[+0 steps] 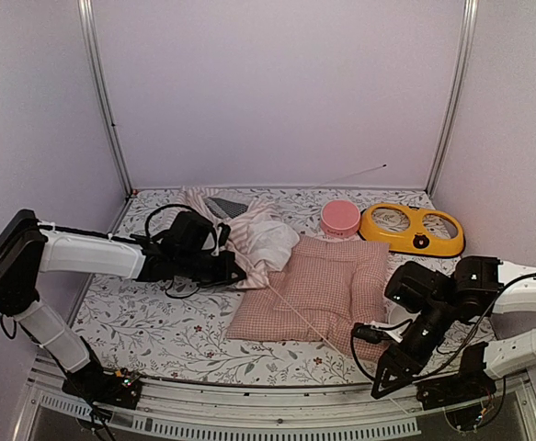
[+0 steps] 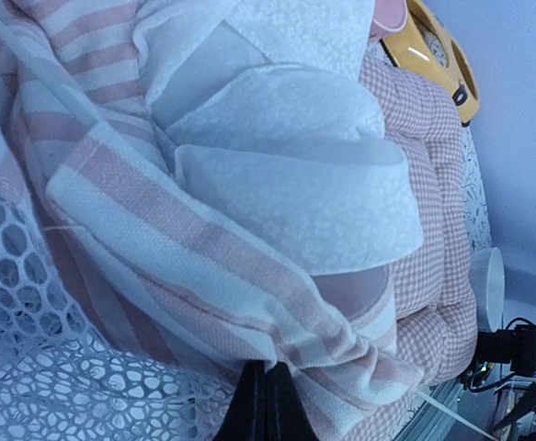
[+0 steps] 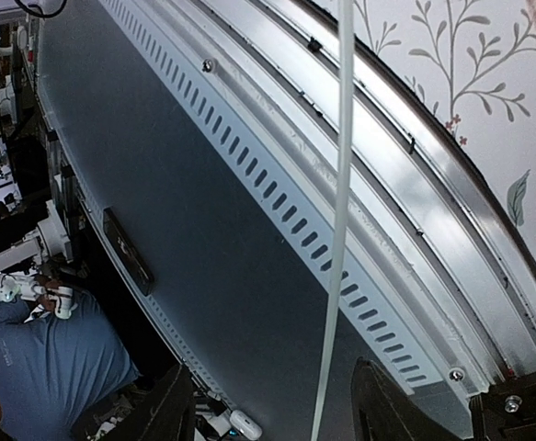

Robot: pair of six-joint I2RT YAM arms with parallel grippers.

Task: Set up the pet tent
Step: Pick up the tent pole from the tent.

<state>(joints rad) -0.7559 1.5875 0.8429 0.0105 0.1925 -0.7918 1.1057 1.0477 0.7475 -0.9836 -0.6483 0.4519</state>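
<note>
1. The pet tent (image 1: 249,234) is lying collapsed in a crumpled heap at the rear left of the worktop (image 1: 157,322), its edge overlapping the pink checked cushion (image 1: 323,285). Nothing is standing upright yet.
2. The left tool (image 2: 266,400) is pressed together, apparently pinching a fold of the striped fabric.
3. A thin white pole (image 3: 341,230) is running from the heap across the cushion to the near edge. There it is passing between the spread fingers of the right tool (image 3: 277,413), which are not touching it.
4. Setup is judged to be barely starting: the fabric is waiting to be raised and the poles to be seated.
</note>
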